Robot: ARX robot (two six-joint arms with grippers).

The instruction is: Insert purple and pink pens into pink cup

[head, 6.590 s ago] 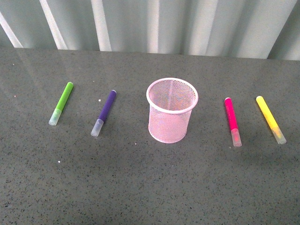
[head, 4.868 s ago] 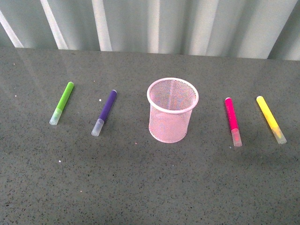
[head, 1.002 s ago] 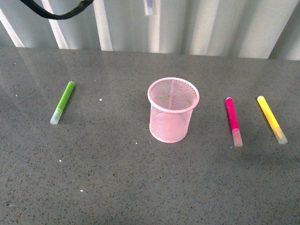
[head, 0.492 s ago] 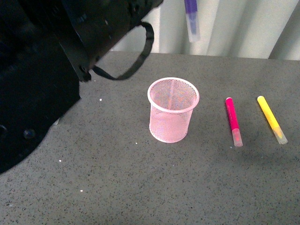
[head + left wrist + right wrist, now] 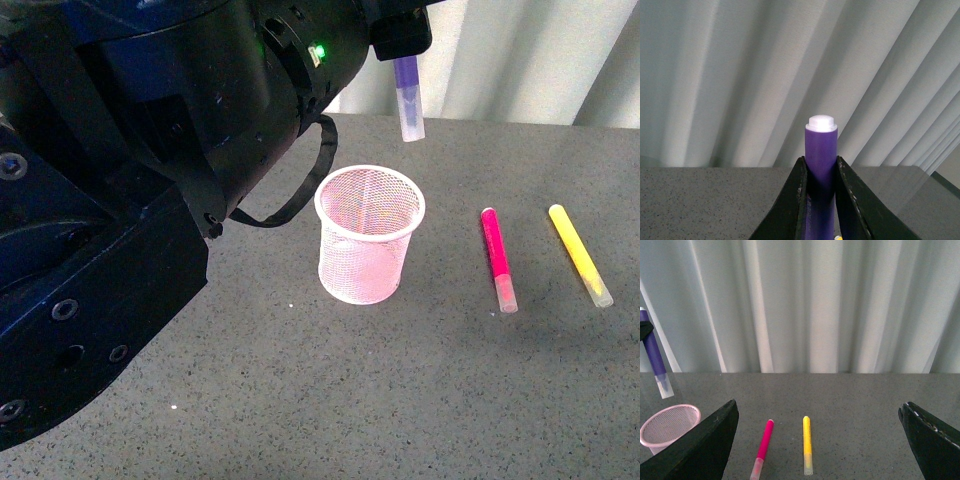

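One big blocker: my left arm (image 5: 120, 200) fills the near left of the front view and covers that side of the table (image 5: 400, 400).
Cup: the pink mesh cup (image 5: 368, 235) stands upright mid-table; through its opening I see only its own mesh.
Pens lying flat: the pink pen (image 5: 497, 258) is to the right of the cup and apart from it, clear cap towards me. A yellow pen (image 5: 578, 254) lies beside it, further right, not touching.
Right gripper: the right gripper (image 5: 818, 404) is spread wide with nothing between the fingers. It points level towards the curtain, with the two lying pens low in its view, and is out of the front view.
Left gripper: the left gripper (image 5: 400, 35) is clamped on the purple pen (image 5: 407, 98).
Purple pen: it hangs upright in the air, clear cap down, above the cup's far right rim and not inside it.
Hard to see: the front view cuts off the pen's top, but the left wrist view shows its pale end above the fingers (image 5: 799, 200).
Backdrop: a pleated pale curtain (image 5: 520, 60) hangs behind the table.
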